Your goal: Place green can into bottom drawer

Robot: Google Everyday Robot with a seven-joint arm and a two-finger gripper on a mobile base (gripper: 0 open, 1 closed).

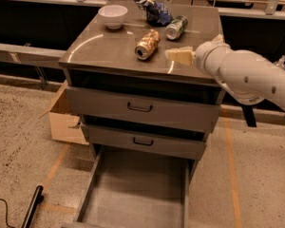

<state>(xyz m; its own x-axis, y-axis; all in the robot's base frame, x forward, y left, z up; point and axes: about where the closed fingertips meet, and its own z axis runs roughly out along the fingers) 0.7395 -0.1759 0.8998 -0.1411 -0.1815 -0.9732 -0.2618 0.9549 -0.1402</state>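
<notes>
The green can lies on its side on the cabinet top, toward the back right. A gold can lies on its side near the middle. The bottom drawer is pulled out far, its grey floor bare. My gripper hovers over the right front part of the cabinet top, pointing left, a little in front of the green can and to the right of the gold can. It holds nothing.
A white bowl and a crumpled dark blue bag sit at the back of the cabinet top. The two upper drawers are closed. A cardboard box stands left of the cabinet. A black object lies on the floor at lower left.
</notes>
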